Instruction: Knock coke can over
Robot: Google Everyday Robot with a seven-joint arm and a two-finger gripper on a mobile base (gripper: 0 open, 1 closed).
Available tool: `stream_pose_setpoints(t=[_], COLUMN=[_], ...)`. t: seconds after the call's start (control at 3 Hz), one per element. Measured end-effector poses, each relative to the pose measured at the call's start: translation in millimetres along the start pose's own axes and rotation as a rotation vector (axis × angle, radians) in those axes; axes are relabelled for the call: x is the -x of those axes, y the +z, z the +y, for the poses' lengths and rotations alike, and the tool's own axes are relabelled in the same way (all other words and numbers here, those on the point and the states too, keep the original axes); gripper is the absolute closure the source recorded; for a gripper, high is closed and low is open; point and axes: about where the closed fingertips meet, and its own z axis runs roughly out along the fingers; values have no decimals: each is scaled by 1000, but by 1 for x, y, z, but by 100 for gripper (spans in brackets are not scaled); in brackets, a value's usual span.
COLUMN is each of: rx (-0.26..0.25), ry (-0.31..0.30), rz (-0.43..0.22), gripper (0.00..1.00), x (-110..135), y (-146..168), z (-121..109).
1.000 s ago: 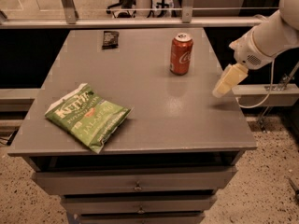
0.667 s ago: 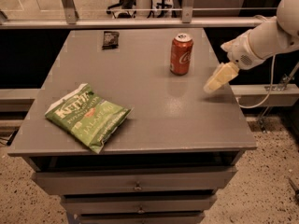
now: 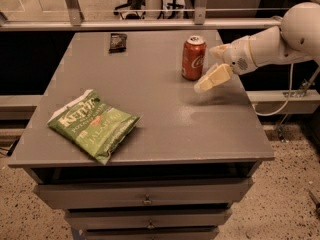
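A red coke can (image 3: 193, 58) stood upright toward the far right of a grey table (image 3: 165, 119). The robot's gripper (image 3: 207, 68) hovered just right of it – claw apart, clamped on nothing. A green chip bag (image 3: 93, 125) lay near the front left – a small dark packet (image 3: 118, 41) at the back

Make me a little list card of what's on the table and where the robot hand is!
can: standing upright, back right of the table, not knocked over yet
gripper: just right of the can, low over the table; touching it or not, cannot tell
chip bag: lying flat, front left
dark packet: back edge, left of the can
table: grey, drawers underneath
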Motion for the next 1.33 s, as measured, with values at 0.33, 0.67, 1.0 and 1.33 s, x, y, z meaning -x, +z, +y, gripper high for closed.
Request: stream_pose_setpoints(t=[0.33, 0.67, 1.0, 1.33], rx=[86, 183, 256, 300], ry=[-2, 3, -22, -48], rz=[-100, -184, -248, -296], gripper=[0, 0, 0, 0], x=[25, 47, 70, 88], y=[14, 25, 22, 12], z=[25, 57, 85, 105])
